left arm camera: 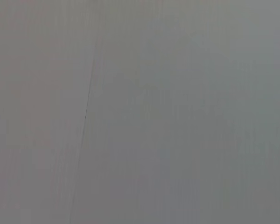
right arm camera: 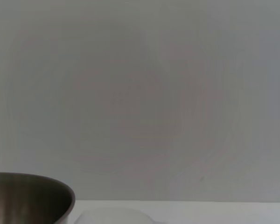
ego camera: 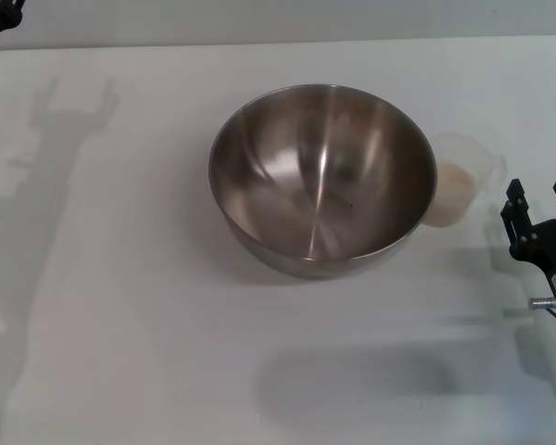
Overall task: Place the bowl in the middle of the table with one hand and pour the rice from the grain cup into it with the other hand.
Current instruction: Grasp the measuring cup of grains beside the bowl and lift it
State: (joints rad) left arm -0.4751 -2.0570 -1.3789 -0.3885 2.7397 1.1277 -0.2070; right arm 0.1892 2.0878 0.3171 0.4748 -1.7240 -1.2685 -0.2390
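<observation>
The steel bowl (ego camera: 322, 176) stands empty on the white table (ego camera: 120, 278), a little right of the middle. The clear grain cup (ego camera: 463, 178) with rice (ego camera: 449, 190) in it stands right behind the bowl's right side, touching or nearly touching it. My right gripper (ego camera: 539, 197) is open and empty, just right of the cup and nearer to me. Only a black bit of my left arm (ego camera: 0, 19) shows at the far left corner. The right wrist view shows the bowl's rim (right arm camera: 32, 196) and the cup's rim (right arm camera: 114, 215) low in the picture.
The left wrist view shows only a plain grey surface with a thin seam (left arm camera: 86, 116). Shadows of the arms lie on the table at the left and at the front right.
</observation>
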